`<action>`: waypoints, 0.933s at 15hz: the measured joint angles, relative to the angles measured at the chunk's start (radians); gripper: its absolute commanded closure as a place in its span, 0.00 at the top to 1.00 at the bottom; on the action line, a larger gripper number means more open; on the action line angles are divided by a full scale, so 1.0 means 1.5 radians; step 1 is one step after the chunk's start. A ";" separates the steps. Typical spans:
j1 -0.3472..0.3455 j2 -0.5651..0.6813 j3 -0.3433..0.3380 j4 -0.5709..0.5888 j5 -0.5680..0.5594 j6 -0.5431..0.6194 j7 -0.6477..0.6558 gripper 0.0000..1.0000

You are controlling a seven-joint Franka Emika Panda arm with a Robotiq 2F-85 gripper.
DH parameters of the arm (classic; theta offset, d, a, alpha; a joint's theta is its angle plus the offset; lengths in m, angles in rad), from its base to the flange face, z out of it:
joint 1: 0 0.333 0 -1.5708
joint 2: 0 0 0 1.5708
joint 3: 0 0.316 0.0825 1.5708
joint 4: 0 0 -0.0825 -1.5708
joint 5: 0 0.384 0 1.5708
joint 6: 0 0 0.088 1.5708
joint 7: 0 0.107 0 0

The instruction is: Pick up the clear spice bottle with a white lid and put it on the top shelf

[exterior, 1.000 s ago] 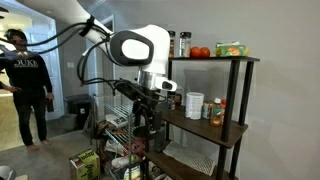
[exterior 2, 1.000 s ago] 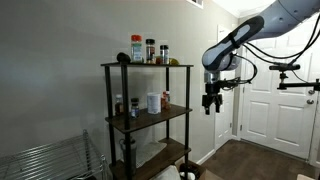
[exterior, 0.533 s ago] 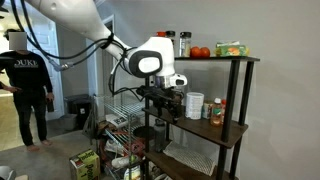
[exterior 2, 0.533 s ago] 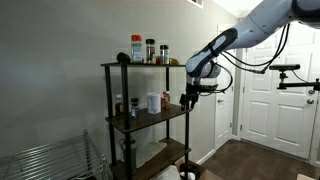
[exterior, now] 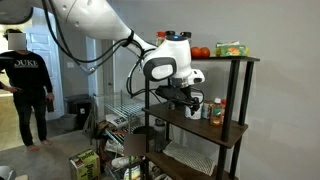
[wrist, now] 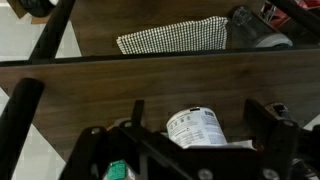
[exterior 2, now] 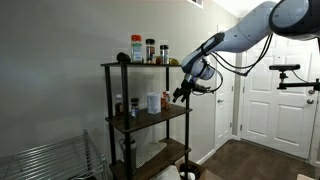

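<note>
The clear spice bottle [exterior: 218,110] with a white cap stands on the middle board of the black-framed shelf unit, at its outer end; it also shows in an exterior view [exterior 2: 166,98]. My gripper [exterior: 189,100] is open at the middle shelf's front edge [exterior 2: 181,93], a little short of the bottle. In the wrist view the open fingers [wrist: 200,128] frame the wide white canister [wrist: 194,128], not the bottle. The top shelf [exterior: 240,59] is the highest dark board [exterior 2: 112,66], above the gripper.
The top shelf carries dark-lidded jars [exterior 2: 150,50], red round things [exterior: 201,52] and a green box [exterior: 231,49]. The white canister [exterior: 196,106] stands beside the bottle. A checked cloth [wrist: 170,37] lies on a lower board. A person [exterior: 27,85] stands far off. A white wire rack [exterior 2: 45,160] stands low.
The arm has swung in toward the shelf unit. The gripper went from free air beside the unit to the front of the middle shelf. The shelf items have not moved.
</note>
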 measured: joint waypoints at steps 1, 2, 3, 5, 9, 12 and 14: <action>-0.008 0.008 0.007 0.012 0.011 0.000 -0.010 1.00; -0.015 0.016 0.013 0.022 0.021 0.000 -0.019 1.00; -0.022 0.024 0.020 0.032 0.030 0.000 -0.027 1.00; -0.032 0.041 0.031 0.050 0.041 0.000 -0.040 1.00; -0.046 0.071 0.050 0.077 0.054 0.001 -0.053 1.00; -0.051 0.095 0.058 0.095 0.056 0.025 -0.053 1.00; -0.055 0.110 0.064 0.105 0.056 0.051 -0.053 1.00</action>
